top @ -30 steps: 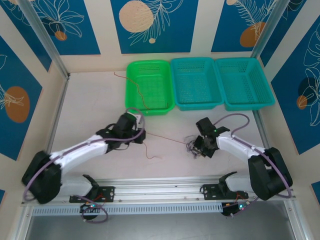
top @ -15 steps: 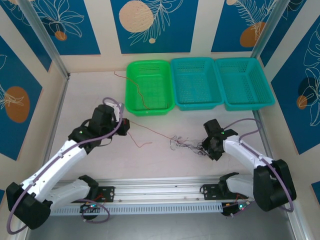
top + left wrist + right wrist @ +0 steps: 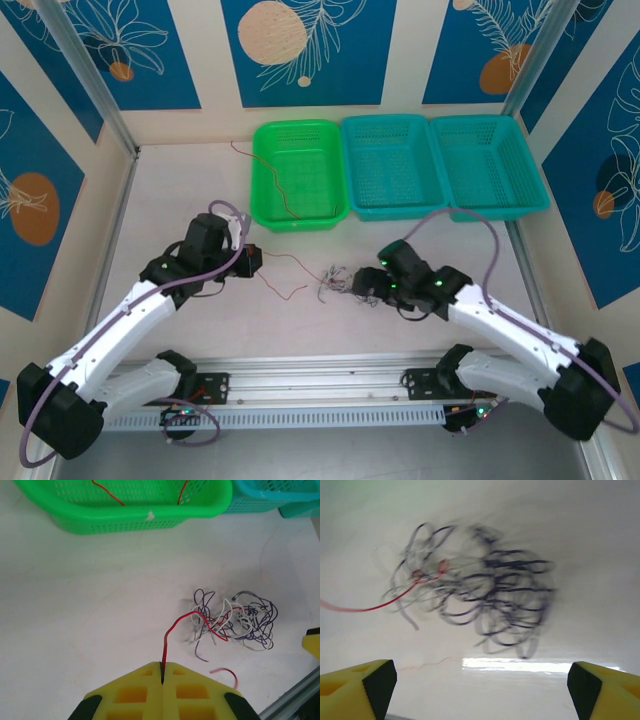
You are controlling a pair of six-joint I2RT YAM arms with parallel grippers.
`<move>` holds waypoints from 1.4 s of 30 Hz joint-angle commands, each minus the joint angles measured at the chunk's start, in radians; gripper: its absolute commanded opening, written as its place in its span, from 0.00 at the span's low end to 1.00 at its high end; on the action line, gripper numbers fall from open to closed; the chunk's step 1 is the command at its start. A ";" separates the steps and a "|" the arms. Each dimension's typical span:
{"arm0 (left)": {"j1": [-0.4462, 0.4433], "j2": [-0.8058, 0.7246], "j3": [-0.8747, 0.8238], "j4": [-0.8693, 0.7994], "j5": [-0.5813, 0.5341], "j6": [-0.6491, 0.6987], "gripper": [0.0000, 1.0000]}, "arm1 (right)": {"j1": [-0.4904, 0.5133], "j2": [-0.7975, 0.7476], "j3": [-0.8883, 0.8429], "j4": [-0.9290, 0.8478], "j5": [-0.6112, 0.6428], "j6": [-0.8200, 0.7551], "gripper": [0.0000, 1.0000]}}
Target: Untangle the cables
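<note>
The left gripper (image 3: 162, 666) has its jaws pressed together on a red cable (image 3: 172, 630) partway along. That cable runs right into the cables (image 3: 335, 280), a small knot of black, whitish and red strands on the table (image 3: 180, 180), nearer than the green basket (image 3: 300, 224). The right gripper (image 3: 482, 690) hovers just right of the knot, jaws spread wide, holding nothing. With nothing pinning the knot, a pull by the left arm would likely drag the whole bunch along instead of freeing the red cable. If the right jaws close on the red loop too, pulling may tighten the snarl or slip the thin wire from the left grip.
</note>
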 commanded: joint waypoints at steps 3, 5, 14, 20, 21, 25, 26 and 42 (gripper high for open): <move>0.011 -0.013 -0.006 0.010 0.015 -0.015 0.00 | 0.171 0.303 0.198 -0.009 0.186 -0.109 0.92; 0.011 -0.014 -0.002 -0.008 0.000 -0.014 0.00 | 0.218 0.427 0.268 0.002 0.234 -0.161 0.94; 0.027 -0.078 0.032 -0.177 -0.179 -0.029 0.00 | 0.193 0.715 0.347 -0.043 0.342 0.012 0.88; 0.142 -0.201 0.020 -0.238 -0.188 -0.024 0.00 | 0.077 0.724 0.260 -0.173 0.325 0.198 0.48; 0.163 -0.215 0.021 -0.250 -0.190 -0.020 0.00 | 0.062 0.710 0.232 -0.159 0.305 0.202 0.45; 0.256 -0.252 0.049 -0.310 -0.199 0.010 0.00 | -0.017 0.616 0.097 -0.103 0.228 0.247 0.43; 0.281 -0.258 0.063 -0.325 -0.203 0.022 0.00 | -0.042 0.586 0.063 -0.098 0.210 0.264 0.43; 0.387 -0.230 0.147 -0.071 0.271 -0.007 0.00 | -0.124 0.334 0.056 -0.051 0.024 0.153 0.63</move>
